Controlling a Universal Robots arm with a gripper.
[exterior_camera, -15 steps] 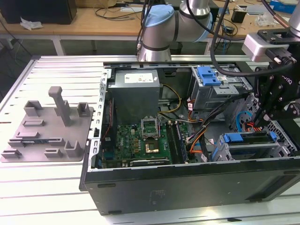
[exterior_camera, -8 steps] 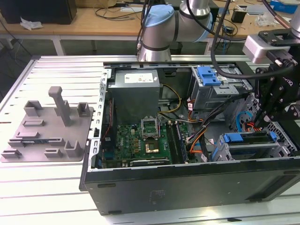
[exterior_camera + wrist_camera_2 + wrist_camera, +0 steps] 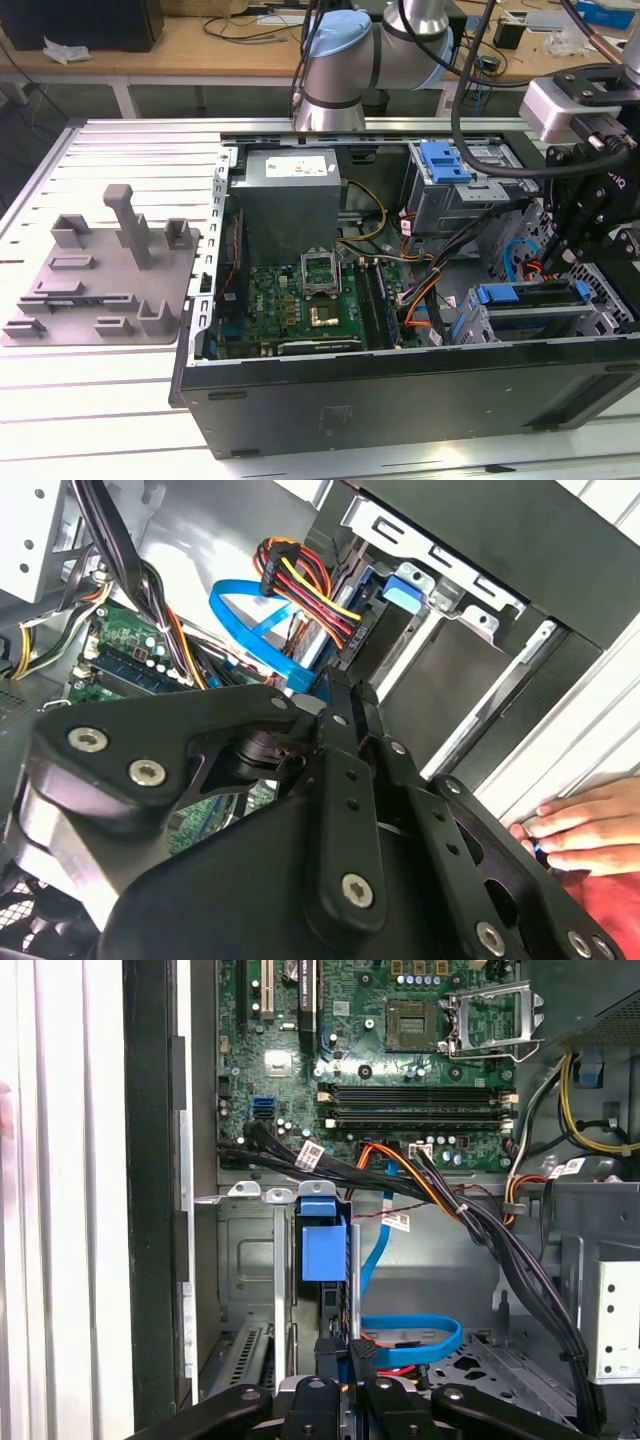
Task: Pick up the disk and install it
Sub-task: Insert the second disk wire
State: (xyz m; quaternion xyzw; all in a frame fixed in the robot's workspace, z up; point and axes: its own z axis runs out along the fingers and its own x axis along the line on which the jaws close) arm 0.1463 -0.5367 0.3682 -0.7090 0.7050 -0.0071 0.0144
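Observation:
The disk [image 3: 530,297], silver with a blue carrier frame, sits edge-up in the lower drive cage at the front of the open computer case, on the exterior view's right. In the first wrist view the disk's [image 3: 322,1245] blue tab stands at the far end of the cage slot, and its dark edge runs back to my gripper [image 3: 347,1356]. My black gripper [image 3: 573,268] hangs over the disk's right end with its fingers drawn close together on that end. The second wrist view has the gripper [image 3: 345,695] tips beside a blue ribbon cable [image 3: 255,630].
A grey fixture plate [image 3: 100,290] with posts lies left of the case. A blue bracket [image 3: 445,160] tops the rear metal drive cage. Cable bundles [image 3: 470,1220] cross the motherboard [image 3: 400,1050] next to the slot. A person's hand [image 3: 580,830] rests on the table edge by the case.

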